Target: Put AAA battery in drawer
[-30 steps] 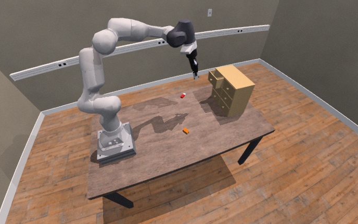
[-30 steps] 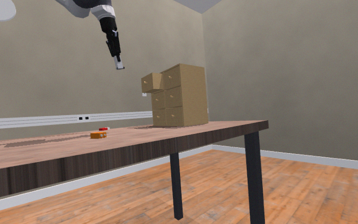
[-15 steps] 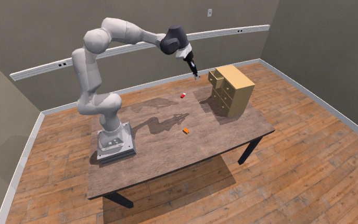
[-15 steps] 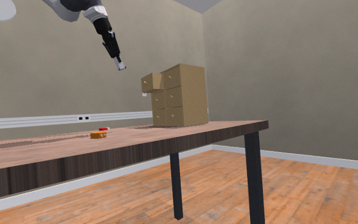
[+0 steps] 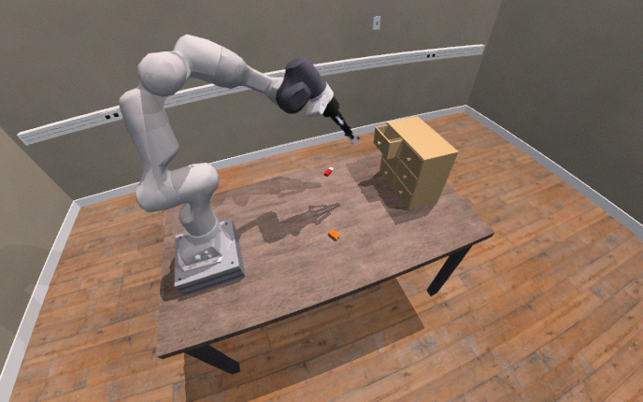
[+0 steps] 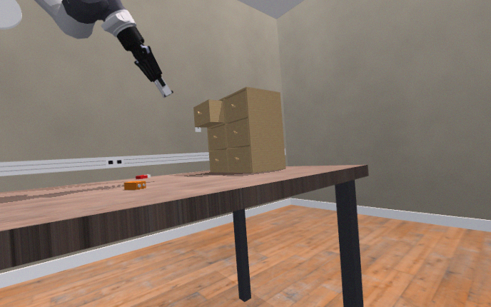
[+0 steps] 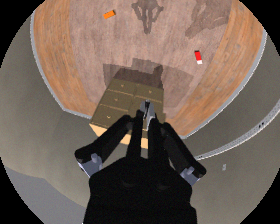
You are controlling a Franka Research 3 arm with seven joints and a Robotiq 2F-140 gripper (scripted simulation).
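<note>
The tan chest (image 5: pixel 416 159) stands upright at the far right of the table, with three rows of two drawers. Its top-left drawer (image 5: pixel 386 139) is pulled partly out; it also shows in the exterior view (image 6: pixel 207 113). My gripper (image 5: pixel 352 139) hangs tilted in the air, in front of that open drawer and a little above its rim. It is shut on nothing. In the wrist view the fingers point down at the chest (image 7: pixel 131 99).
A small red and white object (image 5: pixel 328 171) lies on the table in front of the chest. An orange block (image 5: pixel 334 235) lies nearer the table's front edge. The arm's base (image 5: pixel 207 257) stands at the left end.
</note>
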